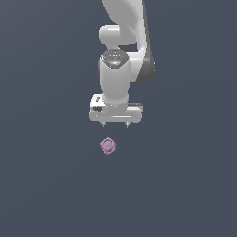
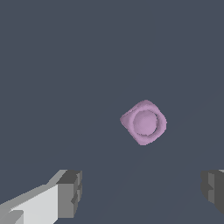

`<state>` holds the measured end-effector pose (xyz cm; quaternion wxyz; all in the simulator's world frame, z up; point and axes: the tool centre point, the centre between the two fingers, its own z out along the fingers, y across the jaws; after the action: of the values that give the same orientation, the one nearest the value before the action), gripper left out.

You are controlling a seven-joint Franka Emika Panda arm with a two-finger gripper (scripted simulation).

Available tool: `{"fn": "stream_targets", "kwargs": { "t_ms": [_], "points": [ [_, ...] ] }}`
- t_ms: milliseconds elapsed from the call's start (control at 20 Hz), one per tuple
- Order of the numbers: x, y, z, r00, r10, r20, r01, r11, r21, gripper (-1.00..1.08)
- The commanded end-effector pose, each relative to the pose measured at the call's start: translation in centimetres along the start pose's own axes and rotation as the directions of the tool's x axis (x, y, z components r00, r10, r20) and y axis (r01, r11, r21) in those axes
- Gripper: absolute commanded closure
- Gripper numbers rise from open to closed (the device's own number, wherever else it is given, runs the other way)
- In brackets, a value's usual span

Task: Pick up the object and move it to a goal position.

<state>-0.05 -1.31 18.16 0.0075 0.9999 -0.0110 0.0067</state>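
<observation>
The object (image 1: 108, 146) is seen a little below the centre of the exterior view, slightly toward that frame's left, resting alone on the plain dark grey-blue surface (image 1: 41, 185). It is a small pale pink-purple lump, roughly as wide as it is tall, so that no clear long axis can be made out. In the wrist view the object (image 2: 144, 122) is shown right of centre as a rounded, somewhat squarish body set cornerwise, with a smooth circular face in its middle turned toward the camera. No brand, label or writing can be read on it or anywhere else in either picture. Just above the object in the exterior view, the white end effector (image 1: 115, 125) is held apart from it, with a gap of bare surface visible between the two short dark fingertips (image 1: 104, 124) and the lump. The object is placed under the fingertip nearer the exterior view's left rather than under the midpoint of the end effector. The fingers are seen spread wide, nothing being held between them; in the wrist view the grey pads (image 2: 70, 194) appear at the two lower corners of the frame, well apart, with the object beyond them and not between them. Above the end effector the white arm (image 1: 122, 41) is seen rising to the upper edge of the exterior view.
</observation>
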Motion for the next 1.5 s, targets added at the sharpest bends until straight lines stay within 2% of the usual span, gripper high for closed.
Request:
{"fn": "stream_targets", "kwargs": {
  "t_ms": [0, 500, 950, 1450],
  "points": [
    [0.0, 0.0, 0.0, 1.000, 0.000, 0.000, 0.000, 1.000, 0.000, -0.92],
    [0.8, -2.1, -1.4, 0.998, -0.037, -0.041, 0.036, 0.999, -0.010, -0.92],
    [1.0, -1.7, -0.8, 0.997, -0.069, -0.036, 0.069, 0.998, -0.011, -0.92],
    [1.6, -0.4, 1.6, 0.977, -0.213, -0.022, 0.213, 0.977, -0.012, -0.92]
  ]
}}
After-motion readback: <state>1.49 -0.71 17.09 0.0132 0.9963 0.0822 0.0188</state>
